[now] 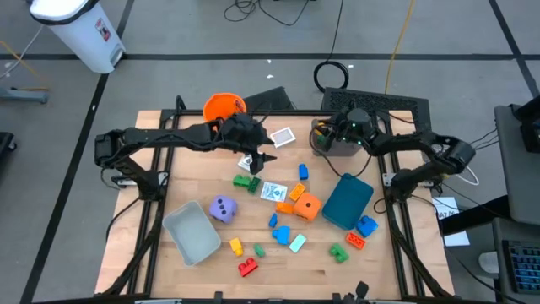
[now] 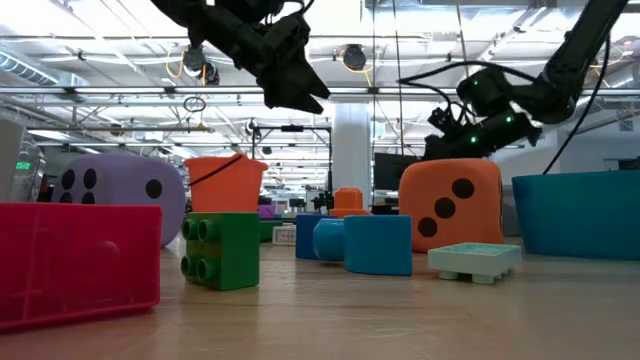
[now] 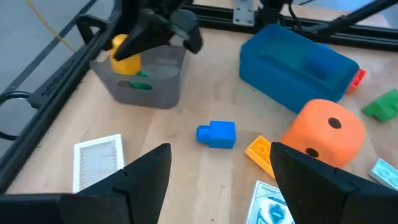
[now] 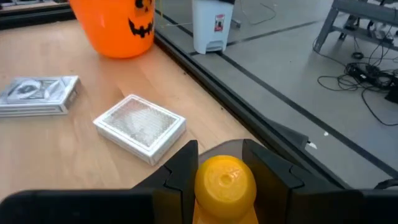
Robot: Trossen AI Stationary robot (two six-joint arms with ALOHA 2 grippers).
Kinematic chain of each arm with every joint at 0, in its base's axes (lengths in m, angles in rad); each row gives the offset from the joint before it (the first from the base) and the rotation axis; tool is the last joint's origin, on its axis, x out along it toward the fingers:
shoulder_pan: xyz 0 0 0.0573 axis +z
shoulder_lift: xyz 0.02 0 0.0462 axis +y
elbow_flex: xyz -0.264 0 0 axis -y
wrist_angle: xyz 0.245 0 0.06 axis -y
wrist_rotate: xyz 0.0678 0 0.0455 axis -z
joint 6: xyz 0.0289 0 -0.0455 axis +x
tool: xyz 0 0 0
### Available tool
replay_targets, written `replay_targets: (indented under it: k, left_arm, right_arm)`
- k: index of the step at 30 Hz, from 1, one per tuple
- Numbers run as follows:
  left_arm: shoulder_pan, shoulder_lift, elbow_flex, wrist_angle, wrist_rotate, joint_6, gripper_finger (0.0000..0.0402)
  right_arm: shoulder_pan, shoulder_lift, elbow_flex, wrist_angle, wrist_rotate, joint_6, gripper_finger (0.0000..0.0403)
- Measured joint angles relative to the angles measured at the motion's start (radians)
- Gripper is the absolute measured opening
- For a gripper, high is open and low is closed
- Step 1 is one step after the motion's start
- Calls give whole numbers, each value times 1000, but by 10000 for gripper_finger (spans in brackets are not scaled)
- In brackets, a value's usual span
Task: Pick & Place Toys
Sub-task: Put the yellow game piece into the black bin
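My right gripper [image 4: 222,155] is shut on a yellow block [image 4: 225,180] and stands over a small grey bin [image 1: 337,145] at the table's far right. It also shows in the left wrist view [image 3: 134,43], where something green [image 3: 140,85] lies in the bin. My left gripper [image 3: 221,155] is open and empty, raised above the table's middle [image 1: 257,154]. Below and beyond it lie a blue block [image 3: 216,134], a yellow block [image 3: 260,151], an orange die [image 3: 326,134] and white picture cards [image 3: 96,163]. A purple die [image 1: 223,209] rests toward the near left. My right gripper pinches the yellow block between its two fingers, one on each of its opposite sides [image 4: 202,183]. The fingers [image 3: 149,34] slant downward over the grey bin. The block [image 3: 126,57] is lifted clear, level with the bin's rim.
A teal bin [image 1: 348,201] stands at the right and a larger grey bin [image 1: 192,233] at the near left. An orange bucket [image 1: 223,106] stands at the far edge. Several blocks [image 1: 247,267] lie scattered along the near half. Black frame rails [image 3: 56,81] border the table.
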Motion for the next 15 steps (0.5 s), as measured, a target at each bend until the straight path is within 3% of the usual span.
replay_targets:
  k: [7,15]
  left_arm:
    - [-60,0,0,-5,-1,1,278]
    - [-78,0,0,-5,-20,5,278]
  right_arm:
    - [0,96,0,69,2,17,104]
    - [-2,112,0,77,37,37,119]
